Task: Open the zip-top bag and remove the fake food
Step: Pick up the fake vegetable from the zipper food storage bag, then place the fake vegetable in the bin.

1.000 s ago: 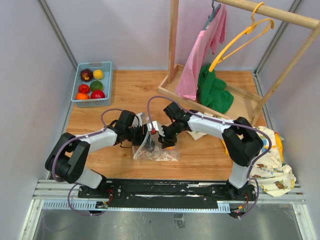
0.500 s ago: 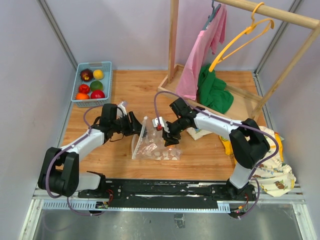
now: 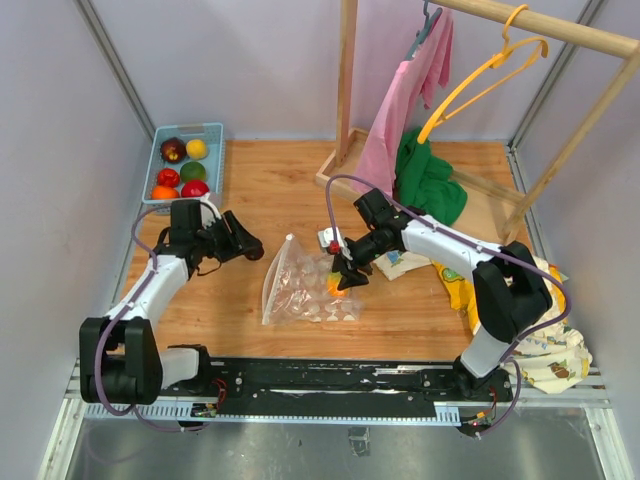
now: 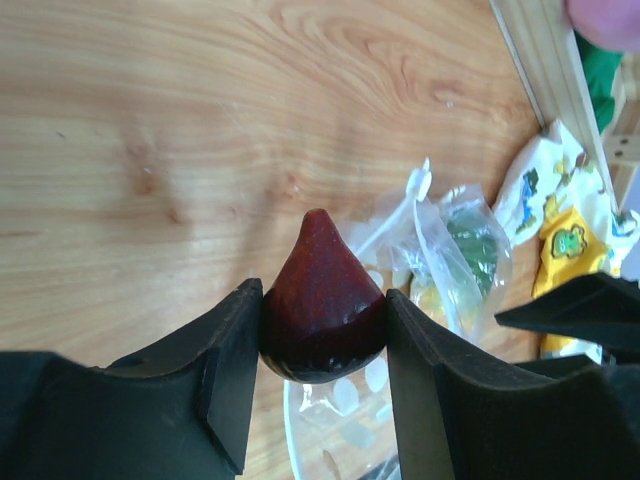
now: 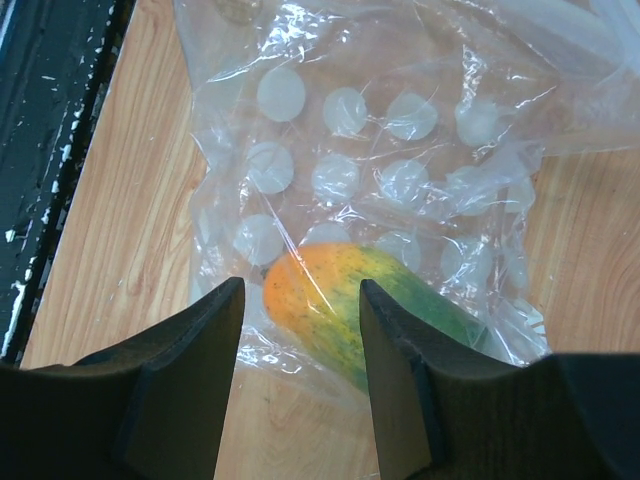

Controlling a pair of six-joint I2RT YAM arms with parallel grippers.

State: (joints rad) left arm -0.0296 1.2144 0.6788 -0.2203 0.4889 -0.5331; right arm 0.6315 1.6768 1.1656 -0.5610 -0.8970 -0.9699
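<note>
From above, the zip-top bag lay flat mid-counter, bare wood on its near and far sides. A blue basket sat far left and the clothes rack far right. The left wrist view showed the left hand clamped on a dark red fake fruit, off the bag. The right wrist view showed the right hand open, astride an orange-and-green fake fruit inside the bag.
</note>
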